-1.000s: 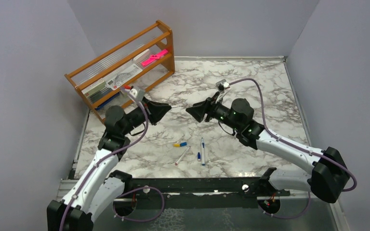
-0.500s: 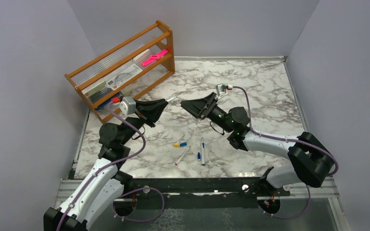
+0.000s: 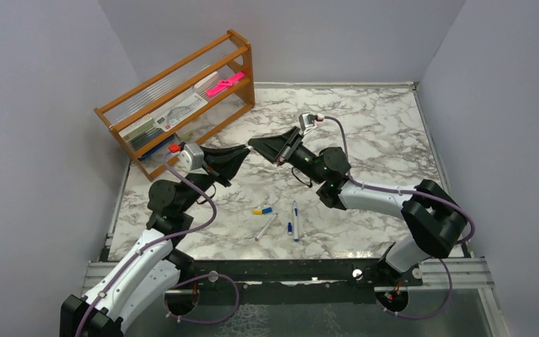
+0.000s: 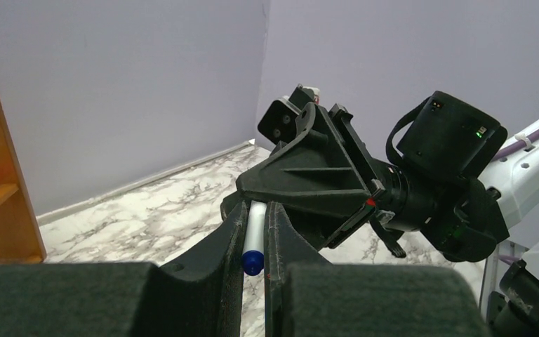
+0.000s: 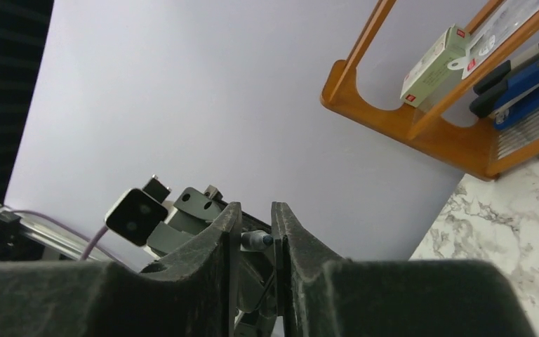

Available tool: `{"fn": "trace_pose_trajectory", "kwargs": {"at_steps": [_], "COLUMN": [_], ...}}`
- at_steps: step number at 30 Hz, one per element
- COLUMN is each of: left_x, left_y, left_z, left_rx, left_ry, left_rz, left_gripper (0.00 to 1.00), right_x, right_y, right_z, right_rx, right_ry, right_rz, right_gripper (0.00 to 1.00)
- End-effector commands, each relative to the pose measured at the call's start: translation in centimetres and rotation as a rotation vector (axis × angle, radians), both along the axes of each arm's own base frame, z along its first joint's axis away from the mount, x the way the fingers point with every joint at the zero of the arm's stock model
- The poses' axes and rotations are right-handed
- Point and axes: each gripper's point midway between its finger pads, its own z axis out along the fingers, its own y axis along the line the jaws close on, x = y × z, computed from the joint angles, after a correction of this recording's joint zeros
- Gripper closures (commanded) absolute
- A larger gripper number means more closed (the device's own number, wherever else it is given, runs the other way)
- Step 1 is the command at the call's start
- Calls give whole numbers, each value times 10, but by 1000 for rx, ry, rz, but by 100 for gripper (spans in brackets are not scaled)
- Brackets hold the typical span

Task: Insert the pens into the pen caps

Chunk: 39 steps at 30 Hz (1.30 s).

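My left gripper is shut on a white pen with a blue end, which lies along the jaws and points away from the wrist. My right gripper faces it, and the two sets of fingertips meet in the air above the marble table. In the right wrist view my right gripper is closing around the far end of that pen. Two more white pens lie on the table near the front. A yellow-and-blue cap and a small blue cap lie beside them.
A wooden shelf rack stands at the back left and holds stationery and a flat pink object. Grey walls close the table on three sides. A black rail runs along the near edge.
Both grippers have risen and tilted up. The right gripper has moved left toward the left one. The gap between them has closed until the fingertips meet.
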Motion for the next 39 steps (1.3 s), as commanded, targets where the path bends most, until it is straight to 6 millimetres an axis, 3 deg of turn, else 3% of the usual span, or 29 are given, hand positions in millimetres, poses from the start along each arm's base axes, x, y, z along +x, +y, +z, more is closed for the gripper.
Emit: {"fn": "trace_pose_trajectory", "kwargs": {"at_steps": [1,5,9,10,11,12,15,19,24,30,35,39], "left_x": [6,11,9,9,10,9,-6,-20,-34,-43,-47,-54], "left_y": [4,-4,-9,-8,-7,-10,-28,-39,-44,-51,-55,-56], "left_z": [4,-5,3,8,10,13,24,22,17,16,11,11], "left_rx": [-13,15,-40,-67,-65,-39,60,156,185,210,200,197], "left_ry": [-26,0,79,126,186,221,253,267,240,233,250,250], "left_rz": [45,18,-24,-25,-22,-34,-172,-279,-364,-446,-498,-536], "left_gripper": [100,100,58,39,11,1,2,13,24,28,43,65], "right_x": [-11,-11,-13,-13,-12,-12,-11,-21,-35,-44,-56,-57], "right_y": [5,5,4,4,4,5,11,-3,-20,-31,-28,-26], "right_z": [20,18,17,16,15,15,8,12,23,33,41,43], "right_rx": [28,-2,-52,-85,-133,-191,-433,-560,-603,-600,-548,-524], "right_ry": [-48,-57,-125,-161,-208,-266,-482,-656,-760,-804,-824,-823], "right_rz": [50,38,16,3,-14,-28,-30,-42,-49,-61,-15,-8], "right_gripper": [83,99,99,99,99,99,99,99,99,99,99,99]}}
